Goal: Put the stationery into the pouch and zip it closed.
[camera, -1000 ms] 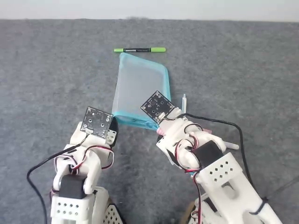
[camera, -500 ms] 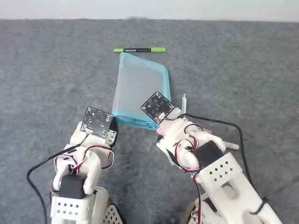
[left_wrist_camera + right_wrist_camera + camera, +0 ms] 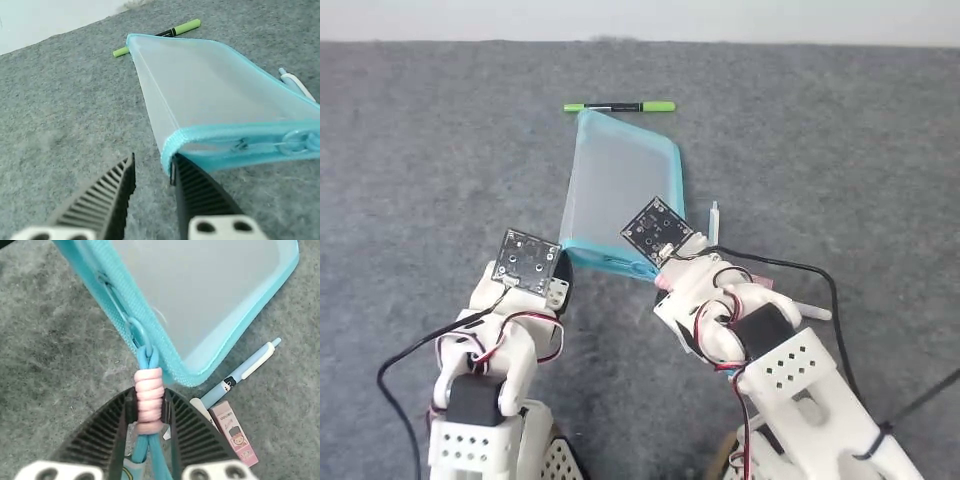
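Holds the pink beaded zipper pull (image 3: 148, 382) clenched in the right gripper (image 3: 148, 396), at the near edge of the frosted translucent pouch with turquoise trim (image 3: 620, 185) lying on the grey felt table (image 3: 420, 150). Rests the left gripper (image 3: 152, 160), fingers parted and empty, just beside the pouch's corner. Outside the pouch — a green marker pen (image 3: 619, 106), a blue-and-white ballpoint pen (image 3: 245, 369) and a pink eraser box (image 3: 234, 434).

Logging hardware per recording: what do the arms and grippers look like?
The left arm and right arm are white printed plastic with dark servo blocks, thin red, black and white wires and a thicker black cable. Each wrist carries a square black circuit board. The left gripper and right gripper have black ribbed fingers on white mounts.
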Controlling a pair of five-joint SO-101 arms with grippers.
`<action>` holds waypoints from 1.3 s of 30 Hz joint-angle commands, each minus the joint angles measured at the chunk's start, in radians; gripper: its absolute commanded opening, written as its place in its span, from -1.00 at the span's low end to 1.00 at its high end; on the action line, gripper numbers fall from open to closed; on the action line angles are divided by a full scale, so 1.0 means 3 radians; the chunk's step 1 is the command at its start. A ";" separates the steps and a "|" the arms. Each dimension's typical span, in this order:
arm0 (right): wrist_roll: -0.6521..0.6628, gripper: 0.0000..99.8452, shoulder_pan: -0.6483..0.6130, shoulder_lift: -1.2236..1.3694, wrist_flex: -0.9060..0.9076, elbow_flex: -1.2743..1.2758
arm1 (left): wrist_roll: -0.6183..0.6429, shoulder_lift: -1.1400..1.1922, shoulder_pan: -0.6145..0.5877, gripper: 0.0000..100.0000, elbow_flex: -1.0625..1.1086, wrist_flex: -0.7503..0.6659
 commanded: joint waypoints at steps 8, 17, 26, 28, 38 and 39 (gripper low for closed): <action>-0.0036 -0.99 -0.0013 -0.0008 -0.0059 -0.0026 | 0.0051 -0.0046 -0.0046 -0.79 -0.0038 -0.0082; -0.0036 -0.99 -0.0013 -0.0008 -0.0064 -0.0026 | 0.0046 -0.0046 -0.0051 -0.79 -0.0038 -0.0087; -0.0036 -0.99 -0.0013 -0.0008 -0.0059 -0.0026 | 0.0046 -0.0046 -0.0051 -0.79 -0.0038 -0.0087; -0.0036 -0.99 -0.0013 -0.0008 -0.0054 -0.0015 | 0.0046 -0.0046 -0.0051 -0.79 -0.0038 -0.0082; -0.0036 -0.99 -0.0003 -0.0013 0.0059 -0.0010 | 0.0046 -0.0046 -0.0051 -0.79 -0.0038 -0.0087; -0.0036 -0.99 -0.0003 -0.0013 0.0074 -0.0015 | 0.0051 -0.0046 -0.0051 -0.79 -0.0038 -0.0087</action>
